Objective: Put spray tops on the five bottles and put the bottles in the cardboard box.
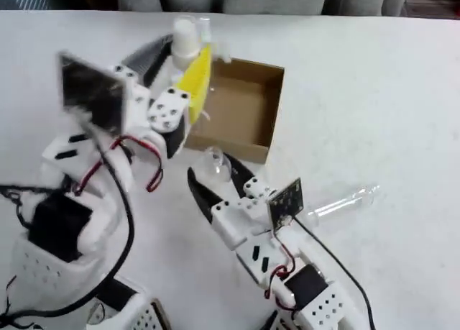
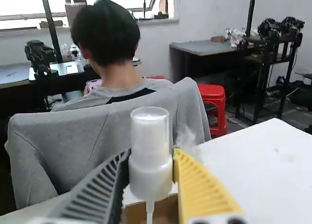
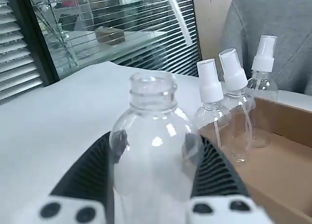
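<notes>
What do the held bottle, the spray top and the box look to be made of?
The bottle: clear and glossy, probably plastic, see-through with bright highlights. The spray top: white opaque plastic under a translucent cap. The box: matte brown cardboard with folded walls.

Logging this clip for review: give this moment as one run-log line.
left gripper: shut on spray top | right gripper: shut on open bottle | box: three topped bottles standing inside
</notes>
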